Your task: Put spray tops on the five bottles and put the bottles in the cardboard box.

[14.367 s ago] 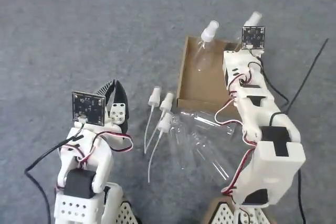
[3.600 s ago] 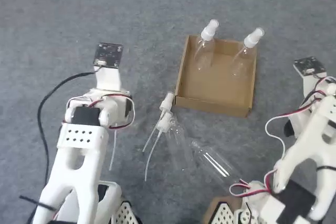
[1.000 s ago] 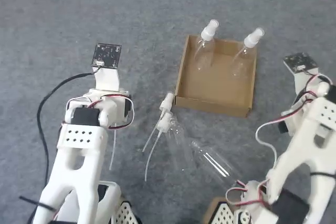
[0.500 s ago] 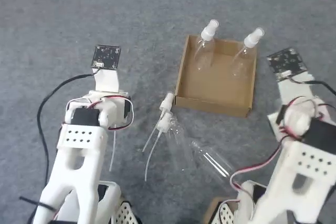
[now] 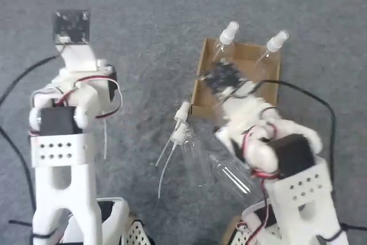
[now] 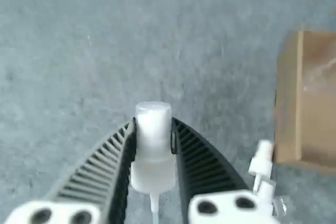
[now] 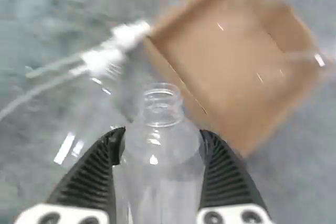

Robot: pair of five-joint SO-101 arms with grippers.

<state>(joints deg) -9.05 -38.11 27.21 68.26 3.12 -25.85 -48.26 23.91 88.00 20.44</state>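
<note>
Grey carpet lies open all round the left gripper (image 6: 152, 125), which is clamped on a spray top (image 6: 153, 150). A clear bottle (image 7: 160, 156) is gripped by the right gripper (image 7: 161, 134), the cardboard box (image 7: 231, 61) edge just ahead of it, loose spray tops (image 7: 110, 48) alongside. Up high, two capped bottles (image 5: 227, 34) are seen at the box's far end.

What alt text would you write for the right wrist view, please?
The right gripper holds a clear bottle with an open neck. Beyond it lie the cardboard box and two spray tops on grey carpet.
</note>
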